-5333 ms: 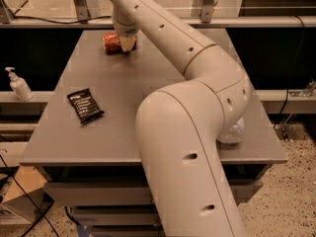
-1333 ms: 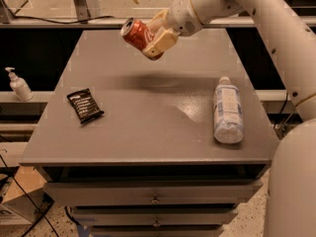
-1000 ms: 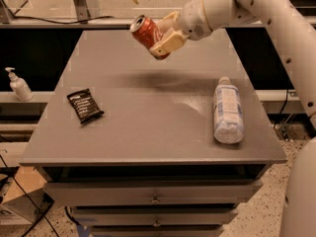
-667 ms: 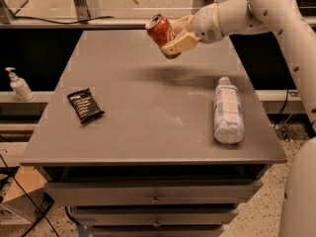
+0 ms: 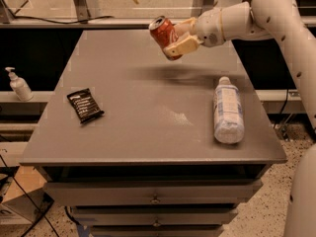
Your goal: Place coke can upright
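Camera view, claw [image 5: 175,36] above table [image 5: 133,112] clasping one coke can [image 5: 163,30], one bottle [image 5: 227,110]

The hand [image 5: 177,35] above the table's [image 5: 148,107] far side covers what seems the coke can's [image 5: 163,29] lower flank.

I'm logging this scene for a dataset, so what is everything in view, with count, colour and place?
red aluminium coke can: one, red, tilted in the air above the table's far side, in the gripper
clear plastic water bottle: one, clear, white cap, on its side near the table's right edge
black snack packet: one, black, flat on the table's left
white pump bottle: one, white, upright on a ledge left of the table
grey table: one, grey, centre, drawers below
gripper: one, tan, shut on the can above the table
white robot arm: one, white, upper right
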`<action>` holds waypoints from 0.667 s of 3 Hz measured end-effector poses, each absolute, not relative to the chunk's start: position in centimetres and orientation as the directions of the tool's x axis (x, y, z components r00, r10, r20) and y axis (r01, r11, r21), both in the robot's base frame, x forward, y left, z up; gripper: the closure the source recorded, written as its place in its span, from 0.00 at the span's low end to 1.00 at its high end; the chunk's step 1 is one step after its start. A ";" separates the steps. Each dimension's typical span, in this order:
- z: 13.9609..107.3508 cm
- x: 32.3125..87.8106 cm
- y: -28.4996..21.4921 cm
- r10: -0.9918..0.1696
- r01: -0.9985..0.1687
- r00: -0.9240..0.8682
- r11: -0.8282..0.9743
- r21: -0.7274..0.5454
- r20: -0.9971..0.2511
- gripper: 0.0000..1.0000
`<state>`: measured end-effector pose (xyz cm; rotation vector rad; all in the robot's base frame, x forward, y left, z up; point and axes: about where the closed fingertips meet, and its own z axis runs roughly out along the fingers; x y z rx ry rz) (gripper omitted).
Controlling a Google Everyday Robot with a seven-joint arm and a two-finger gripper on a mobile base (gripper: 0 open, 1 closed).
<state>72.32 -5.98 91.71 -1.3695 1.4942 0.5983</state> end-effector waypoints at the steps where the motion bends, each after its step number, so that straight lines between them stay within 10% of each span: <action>1: 90.9 72.9 -7.3 -0.382 -0.925 0.124 0.289 -0.246 -0.916 1.00; 2: 90.4 73.9 -8.1 -0.333 -0.920 0.135 0.308 -0.243 -0.933 1.00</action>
